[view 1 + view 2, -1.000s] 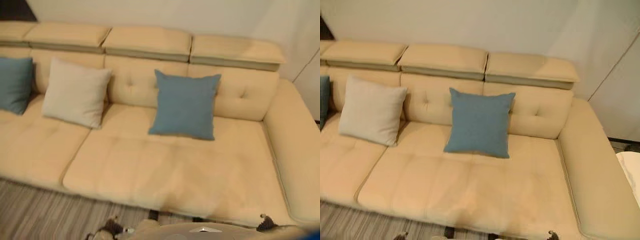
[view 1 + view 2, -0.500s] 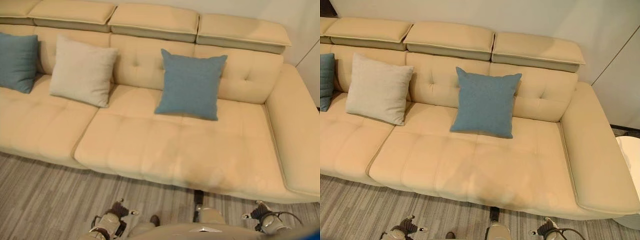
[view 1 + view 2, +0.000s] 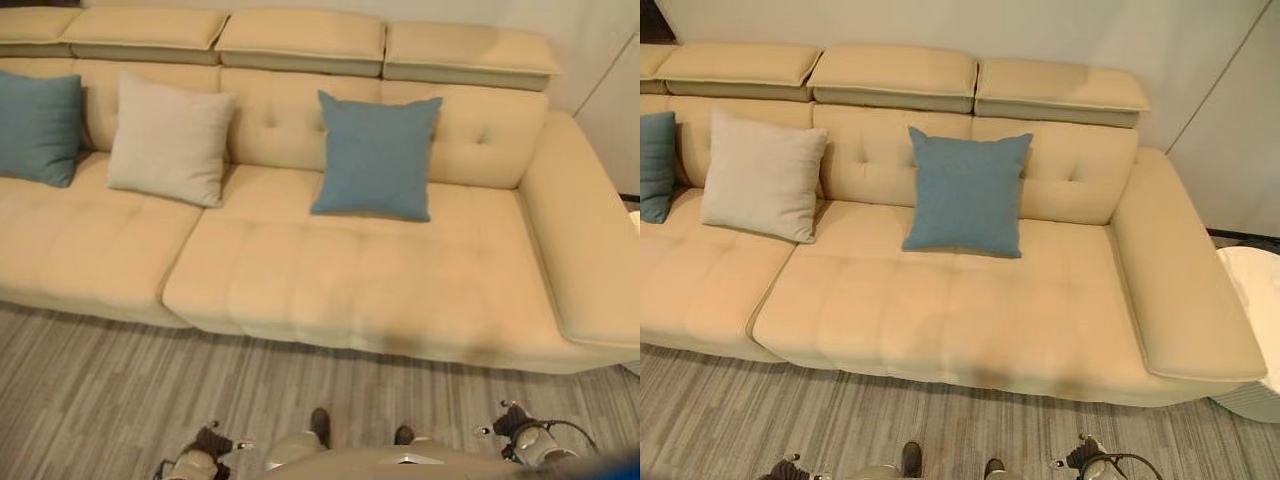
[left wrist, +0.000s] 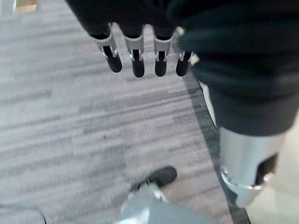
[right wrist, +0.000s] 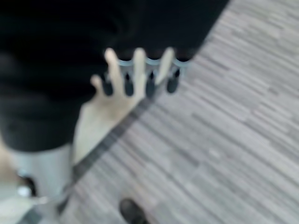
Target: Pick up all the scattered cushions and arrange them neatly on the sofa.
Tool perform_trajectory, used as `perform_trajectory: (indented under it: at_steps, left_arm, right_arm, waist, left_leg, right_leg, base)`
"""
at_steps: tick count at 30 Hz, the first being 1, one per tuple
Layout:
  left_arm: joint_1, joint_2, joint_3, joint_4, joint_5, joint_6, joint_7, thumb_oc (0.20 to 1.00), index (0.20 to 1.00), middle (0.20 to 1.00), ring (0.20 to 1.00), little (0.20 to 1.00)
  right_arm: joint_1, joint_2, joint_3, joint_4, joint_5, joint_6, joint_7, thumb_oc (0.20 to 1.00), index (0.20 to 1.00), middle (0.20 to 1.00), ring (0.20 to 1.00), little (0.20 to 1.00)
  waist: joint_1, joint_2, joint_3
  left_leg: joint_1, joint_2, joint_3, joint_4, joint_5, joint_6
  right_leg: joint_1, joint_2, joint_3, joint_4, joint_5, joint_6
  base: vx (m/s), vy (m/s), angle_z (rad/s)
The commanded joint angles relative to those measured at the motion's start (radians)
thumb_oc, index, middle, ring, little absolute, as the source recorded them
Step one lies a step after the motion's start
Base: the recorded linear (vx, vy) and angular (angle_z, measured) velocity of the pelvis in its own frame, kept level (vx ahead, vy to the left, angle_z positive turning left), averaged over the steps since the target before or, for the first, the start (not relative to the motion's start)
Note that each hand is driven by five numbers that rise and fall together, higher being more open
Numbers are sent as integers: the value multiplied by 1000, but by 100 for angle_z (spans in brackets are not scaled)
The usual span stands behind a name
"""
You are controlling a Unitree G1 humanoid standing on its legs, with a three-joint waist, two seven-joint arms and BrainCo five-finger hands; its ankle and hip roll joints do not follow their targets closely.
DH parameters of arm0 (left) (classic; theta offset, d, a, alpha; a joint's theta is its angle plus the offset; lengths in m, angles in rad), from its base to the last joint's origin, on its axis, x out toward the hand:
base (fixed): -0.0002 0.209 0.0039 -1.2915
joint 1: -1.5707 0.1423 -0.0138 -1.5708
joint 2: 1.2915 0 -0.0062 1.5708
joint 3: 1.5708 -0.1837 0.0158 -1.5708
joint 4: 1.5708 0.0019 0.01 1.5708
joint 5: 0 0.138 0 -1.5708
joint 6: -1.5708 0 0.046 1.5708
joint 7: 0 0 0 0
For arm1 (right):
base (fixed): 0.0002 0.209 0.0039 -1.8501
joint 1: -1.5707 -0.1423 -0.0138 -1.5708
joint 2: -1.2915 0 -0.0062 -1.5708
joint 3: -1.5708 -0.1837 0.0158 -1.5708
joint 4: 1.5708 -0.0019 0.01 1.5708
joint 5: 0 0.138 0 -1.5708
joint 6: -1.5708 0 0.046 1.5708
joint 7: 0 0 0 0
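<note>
A: What is showing on the sofa (image 3: 380,290) right now?

B: Three cushions are leaning upright against its backrest. A blue cushion (image 3: 375,155) is sitting nearest the sofa's right arm, a cream cushion (image 3: 168,139) is sitting left of it, and a second blue cushion (image 3: 38,127) is resting at the sofa's left edge.

A: And the hands?

B: The left hand (image 4: 140,53) and the right hand (image 5: 140,74) are both hanging low over the striped floor (image 3: 90,400), fingers straight and relaxed, holding nothing.

A: Which step is this?

B: It looks like a check of the arrangement. No cushion is lying on the visible floor, so the next move likely calls for looking around for strays.

A: Any writing?

B: None that can be read.
</note>
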Motion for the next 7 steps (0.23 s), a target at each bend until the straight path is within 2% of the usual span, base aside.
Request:
perform_trajectory:
  at_steps: [1,7]
  left_arm:
    - [-68,20,20,43,-23,5,15,1000,1000,1000,1000,1000]
    - [-69,23,9,42,-11,10,10,1000,1000,1000,1000,1000]
  right_arm:
    - [-25,-36,1,23,47,11,-18,1000,1000,1000,1000,1000]
    - [-6,-29,-3,41,57,8,-19,1000,1000,1000,1000,1000]
  waist:
    - [-6,-38,-1]
    - [-8,-39,-6]
  left_leg:
    - [-14,-52,-98,18,-90,-8]
    - [29,-39,-94,-21,-77,-22]
  right_leg:
    - [-39,-21,8,-10,61,51]
    - [5,-10,-9,-51,66,50]
  base:
    - [9,-39,-1]
    - [25,-25,2]
